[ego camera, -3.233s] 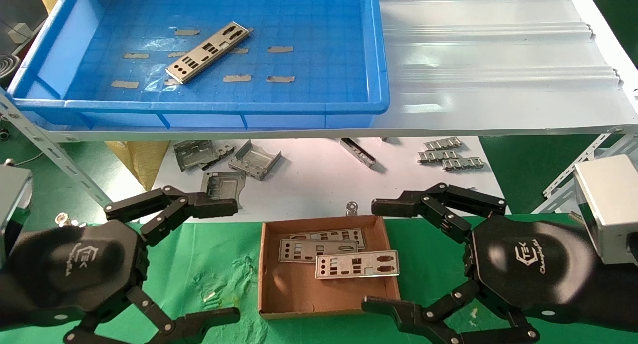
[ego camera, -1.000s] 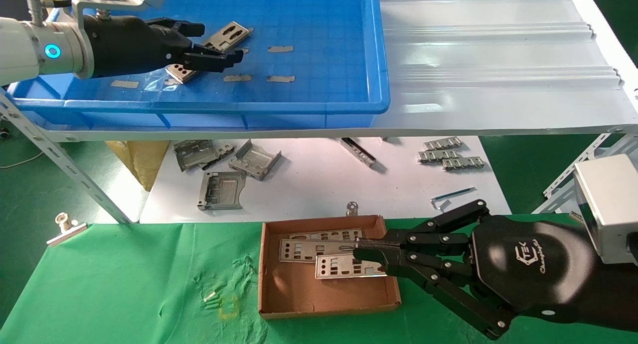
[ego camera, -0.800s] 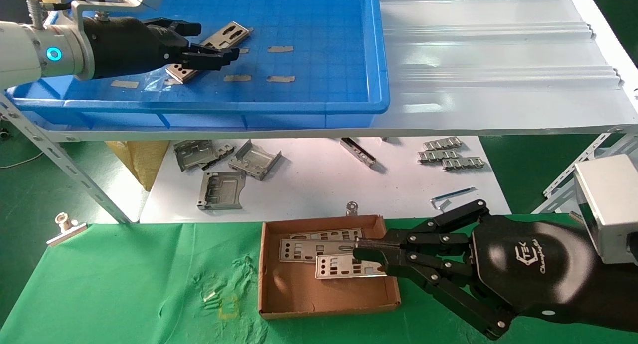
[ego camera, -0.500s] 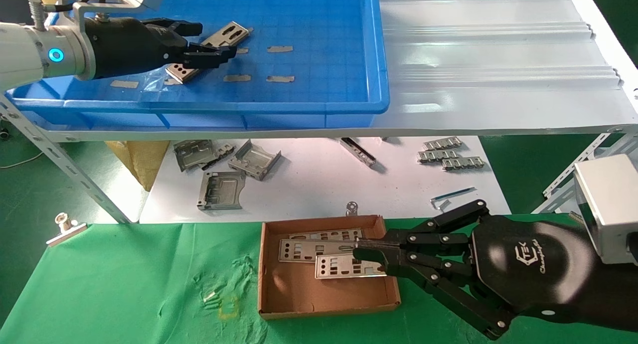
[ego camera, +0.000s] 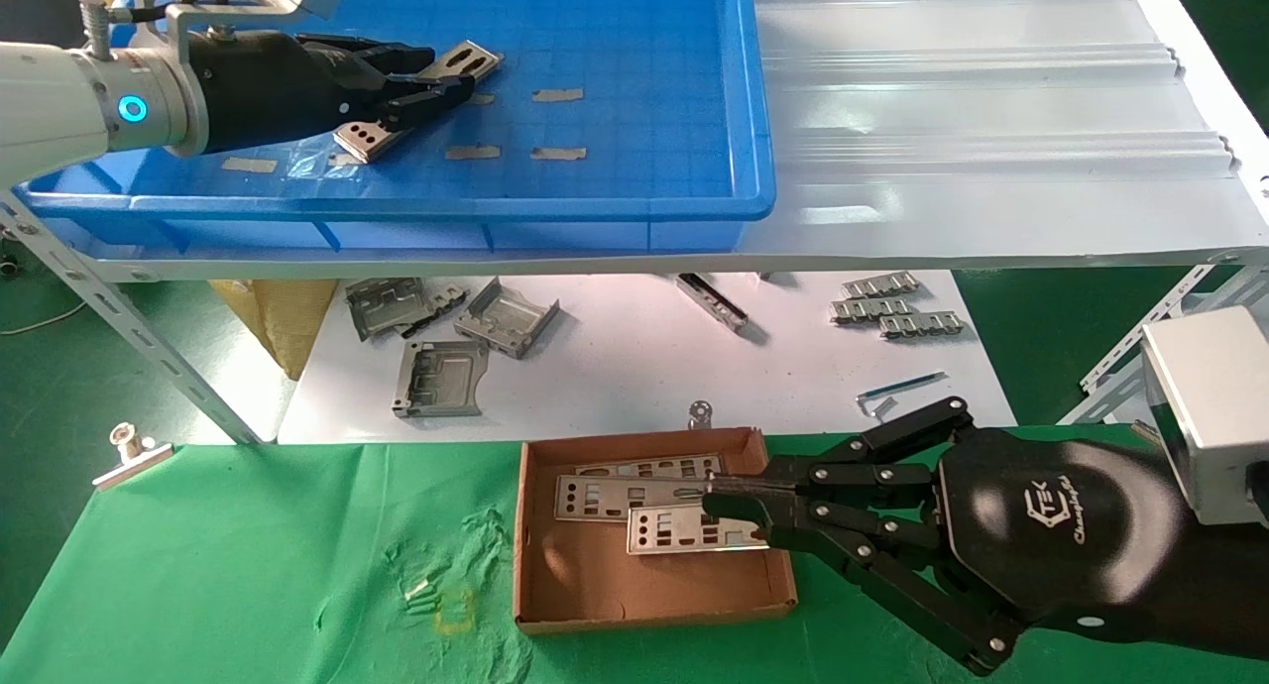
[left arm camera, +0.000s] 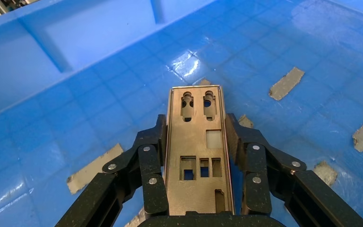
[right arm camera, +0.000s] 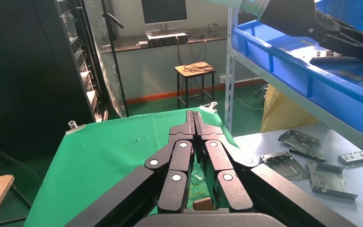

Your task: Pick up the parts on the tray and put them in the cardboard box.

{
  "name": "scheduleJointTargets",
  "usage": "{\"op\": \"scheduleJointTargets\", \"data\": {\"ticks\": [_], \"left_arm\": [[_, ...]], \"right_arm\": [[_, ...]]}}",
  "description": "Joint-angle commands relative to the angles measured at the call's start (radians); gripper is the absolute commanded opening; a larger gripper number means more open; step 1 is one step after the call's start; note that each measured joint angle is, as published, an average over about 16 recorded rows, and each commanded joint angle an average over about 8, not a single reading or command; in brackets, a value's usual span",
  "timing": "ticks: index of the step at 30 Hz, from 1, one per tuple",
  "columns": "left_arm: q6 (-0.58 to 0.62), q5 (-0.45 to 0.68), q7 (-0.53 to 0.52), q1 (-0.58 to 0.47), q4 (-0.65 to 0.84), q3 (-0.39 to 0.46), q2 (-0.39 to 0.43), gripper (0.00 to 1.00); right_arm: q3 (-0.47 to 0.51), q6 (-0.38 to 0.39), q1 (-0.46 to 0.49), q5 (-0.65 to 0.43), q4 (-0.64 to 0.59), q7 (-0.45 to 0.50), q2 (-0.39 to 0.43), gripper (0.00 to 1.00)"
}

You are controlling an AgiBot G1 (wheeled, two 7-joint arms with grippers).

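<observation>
Your left gripper clamps the long edges of the top one of two stacked plates in the tray, a hold that should keep it flat for lifting. Your right gripper, fingers pressed together and empty, is parked over the cardboard box, which already holds three plates.

bright-blue grid-floored tray, silver punched plate, brown cardboard box, seemingly plain green cloth
</observation>
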Motion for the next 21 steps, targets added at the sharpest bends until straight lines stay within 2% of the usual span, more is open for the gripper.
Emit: {"op": "scheduleJointTargets", "data": {"ticks": [1, 21], "left_arm": [[-0.002, -0.002, 0.005, -0.001, 0.001, -0.002, 0.003, 0.0], [-0.086, -0.044, 0.047, -0.006, 0.011, -0.031, 0.028, 0.0]], "right_arm": [[0.0, 0.0, 0.0, 0.0, 0.0, 0.0, 0.0, 0.0], [0.0, 0.0, 0.0, 0.0, 0.0, 0.0, 0.0, 0.0]]}}
